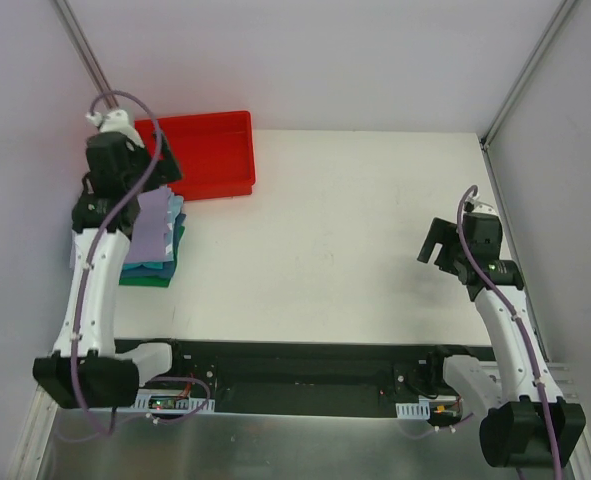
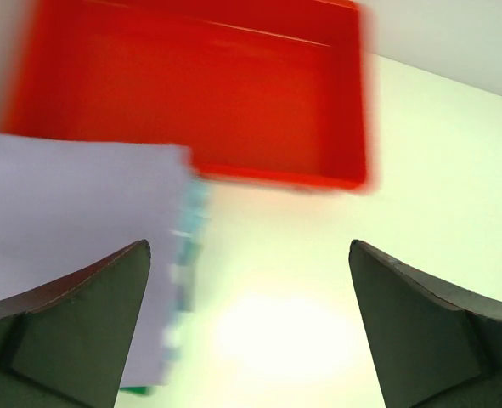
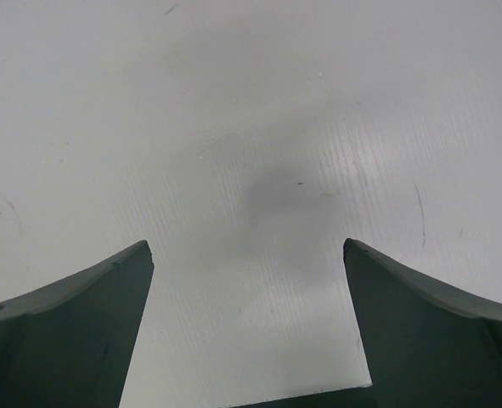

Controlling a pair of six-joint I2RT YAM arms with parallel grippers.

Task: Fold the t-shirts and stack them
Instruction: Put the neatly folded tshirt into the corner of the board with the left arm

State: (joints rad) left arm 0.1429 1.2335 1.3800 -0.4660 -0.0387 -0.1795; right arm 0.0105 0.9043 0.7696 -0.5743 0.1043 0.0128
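You look down on a white table (image 1: 355,230), matte and evenly lit; the right wrist view shows faint scuffs and a soft grey shadow on it. Pale panels close it in: a back wall (image 1: 305,60) along the far edge, a left wall (image 1: 15,150) and a right wall (image 1: 575,180). An aluminium left post (image 1: 80,45) and right post (image 1: 530,70) slant up at the far corners. Along the near edge you see a black strip (image 1: 305,375), then a brushed metal sheet (image 1: 305,445).

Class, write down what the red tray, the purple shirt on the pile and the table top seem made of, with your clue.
The red tray: likely moulded plastic, with smooth walls and even colour. The purple shirt: soft matte cloth, lying limp over the pile. The table top: perhaps white ribbed plastic sheet, judging by its fine parallel lines; uncertain.
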